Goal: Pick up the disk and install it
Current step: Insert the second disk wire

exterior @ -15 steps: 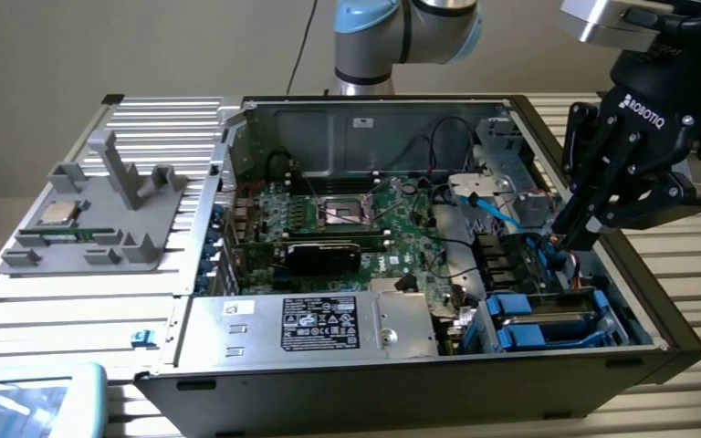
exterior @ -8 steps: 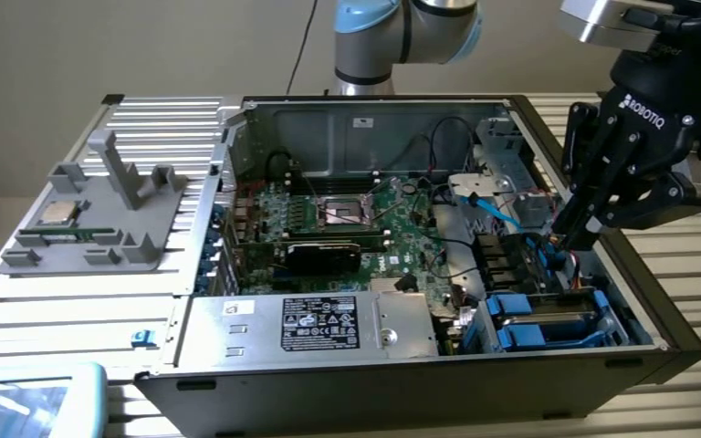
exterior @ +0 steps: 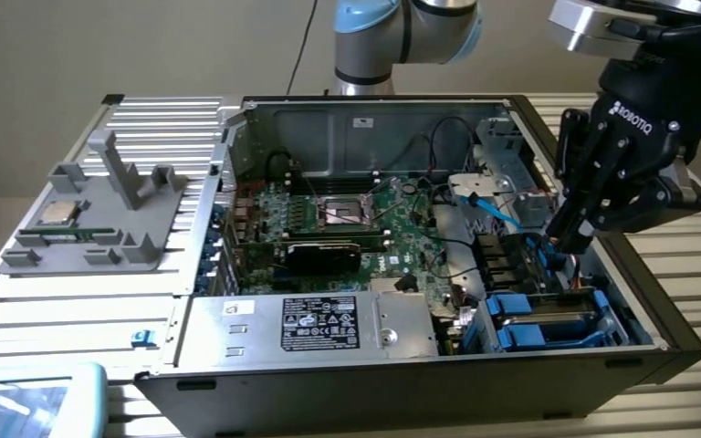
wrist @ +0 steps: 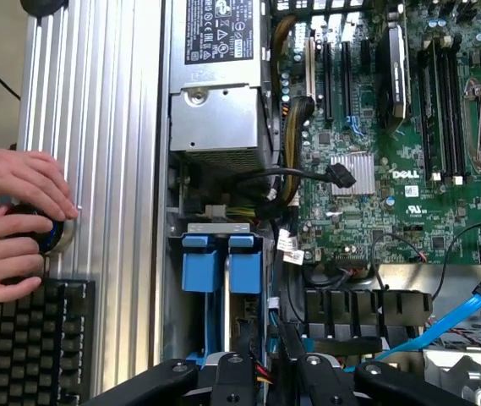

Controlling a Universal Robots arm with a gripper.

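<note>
Disk [exterior: 560,316] and blue carrier [wrist: 204,269] sit low in the drive bay at the front corner of the open computer case [exterior: 594,360], toward the exterior view's lower right. From here the disk looks down between the bay's rails rather than loose, though how fully it is seated is hidden. Just above and behind the bay hangs the hand [exterior: 568,242], black and pointed down into the case; in the wrist view it [wrist: 267,359] is poised over the bay amid dark cable connectors. Whether it grips anything I cannot tell. A blue data cable [exterior: 496,214] runs close by it, and that seems the main hazard: the step is best done with travel kept straight along the rails, the carrier square to the bay, and the cable left outside the path — any skew would likely jam the plastic frame. Beyond the bay lie the silver power supply [exterior: 314,324] with its black label and the green motherboard [exterior: 350,228]. Outside the case, on the slatted desk [exterior: 70,310], stands a grey fixture [exterior: 95,224] carrying a small chip [exterior: 58,213], well apart from the work. A person's hands [wrist: 12,220] rest on a round control beside a keyboard [wrist: 29,347] — ready, I judge, to stop things.
</note>
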